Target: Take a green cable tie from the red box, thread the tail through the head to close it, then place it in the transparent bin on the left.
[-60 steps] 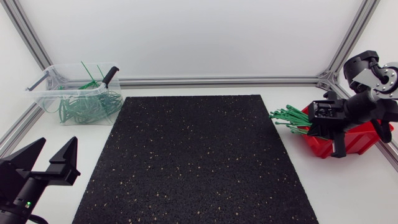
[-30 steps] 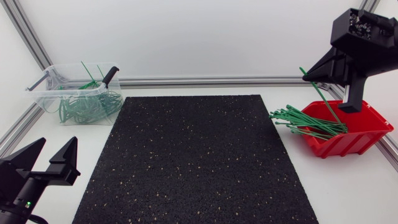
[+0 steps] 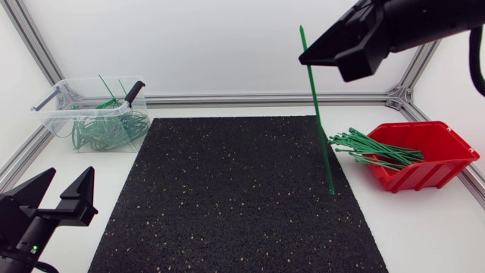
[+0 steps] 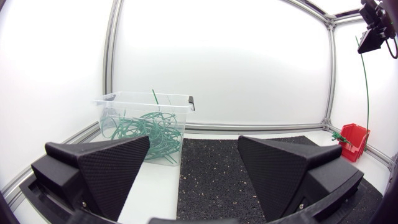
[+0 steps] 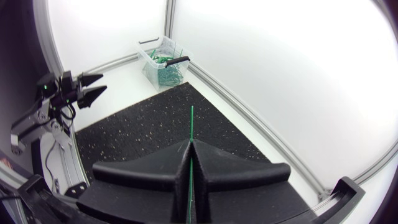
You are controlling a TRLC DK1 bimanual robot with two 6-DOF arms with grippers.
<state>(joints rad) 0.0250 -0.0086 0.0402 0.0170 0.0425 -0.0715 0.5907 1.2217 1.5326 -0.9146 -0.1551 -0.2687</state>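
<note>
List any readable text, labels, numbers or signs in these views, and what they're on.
None to read. No print, label or number shows on the red box, the transparent bin, the black mat, the green cable tie, the left gripper or the right gripper in any view.

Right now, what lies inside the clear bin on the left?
The clear bin holds a tangle of looped green cable ties, one tail sticking up. Whatever lies beneath the tangle is hidden.
</note>
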